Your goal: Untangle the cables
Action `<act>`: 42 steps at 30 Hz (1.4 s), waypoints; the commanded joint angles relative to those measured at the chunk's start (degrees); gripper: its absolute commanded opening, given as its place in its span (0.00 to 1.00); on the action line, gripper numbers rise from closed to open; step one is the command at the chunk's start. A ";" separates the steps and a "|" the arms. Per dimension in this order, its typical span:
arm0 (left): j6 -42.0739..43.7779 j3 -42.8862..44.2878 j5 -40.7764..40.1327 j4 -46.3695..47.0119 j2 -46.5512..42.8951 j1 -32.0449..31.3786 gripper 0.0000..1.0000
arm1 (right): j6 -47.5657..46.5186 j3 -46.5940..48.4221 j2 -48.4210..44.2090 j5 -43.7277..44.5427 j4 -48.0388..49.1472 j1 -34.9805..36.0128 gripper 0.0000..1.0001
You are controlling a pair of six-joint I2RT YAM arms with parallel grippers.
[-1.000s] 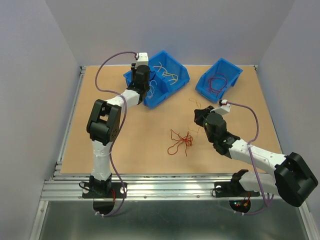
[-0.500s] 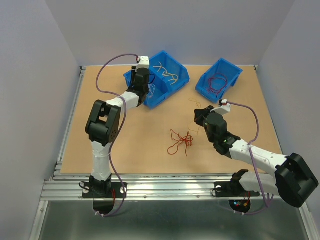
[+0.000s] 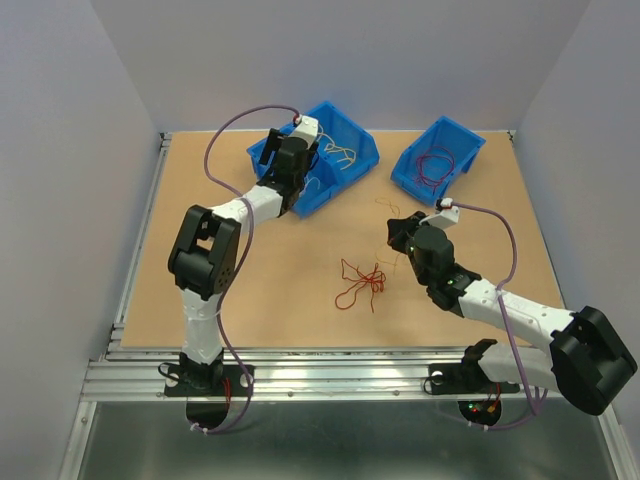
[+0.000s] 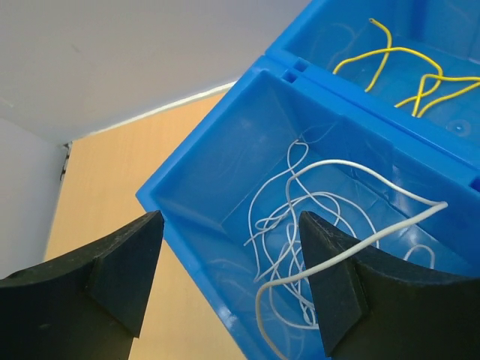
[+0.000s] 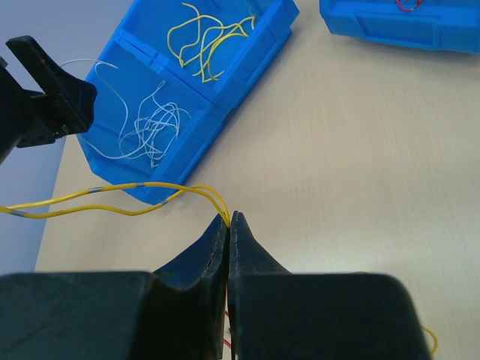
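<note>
A tangle of red cables (image 3: 360, 282) lies on the table in front of my right arm. My right gripper (image 5: 229, 215) is shut on a looped yellow cable (image 5: 135, 191) and holds it above the table; in the top view the right gripper (image 3: 397, 228) is right of the tangle. My left gripper (image 4: 229, 221) is open above the white-wire compartment of the double blue bin (image 4: 187, 202). A loose white cable (image 4: 355, 253) runs across its right finger, with more white cables below. Yellow cables (image 4: 405, 67) lie in the bin's other compartment.
The double blue bin (image 3: 362, 150) stands at the back centre. A single blue bin (image 3: 462, 140) with red cables (image 3: 432, 165) stands at the back right. Grey walls enclose the table on three sides.
My left gripper has swung right from the bin's left side to over the bin. The right arm and the red tangle have not moved.
</note>
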 commanded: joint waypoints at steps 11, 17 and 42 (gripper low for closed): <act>2.55 17.84 17.40 -37.81 0.18 0.18 0.82 | -1.10 1.77 -1.77 0.00 1.32 -0.18 0.01; 4.31 13.54 14.43 -40.02 -2.37 0.88 0.81 | -1.10 1.77 -2.04 -0.18 1.32 -0.18 0.01; -2.80 -4.41 18.39 -17.07 -13.28 2.64 0.81 | -7.17 8.10 6.14 -8.62 0.62 -0.18 0.01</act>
